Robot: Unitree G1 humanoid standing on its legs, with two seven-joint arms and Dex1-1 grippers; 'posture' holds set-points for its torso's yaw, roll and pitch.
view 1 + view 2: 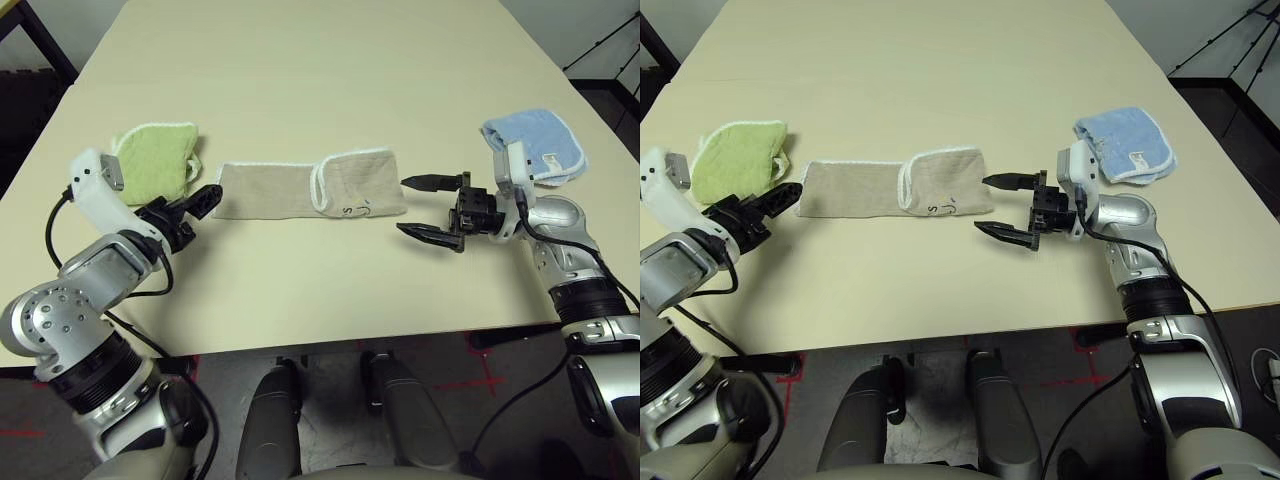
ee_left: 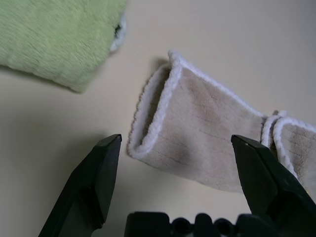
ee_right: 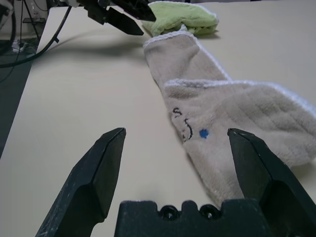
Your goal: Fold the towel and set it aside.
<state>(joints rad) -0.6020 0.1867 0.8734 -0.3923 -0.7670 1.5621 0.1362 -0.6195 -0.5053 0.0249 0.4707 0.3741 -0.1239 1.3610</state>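
Note:
The towel [image 1: 300,188] is a beige terry cloth with white edging. It lies flat mid-table as a long strip, with its right end [image 1: 362,185] doubled back on top and a small dark motif [image 3: 183,123] showing there. My left gripper [image 1: 200,206] stands open just off the strip's left end [image 2: 163,118], low over the table and holding nothing. Just off the right end, my right gripper [image 1: 403,206] is also open, its fingers apart from the cloth and nothing between them.
A lime-green towel [image 1: 155,155] lies folded just beyond the left gripper, close to the beige strip's left end. Behind the right wrist sits a light-blue towel [image 1: 535,145], folded. The table's front edge [image 1: 330,340] runs close below both arms.

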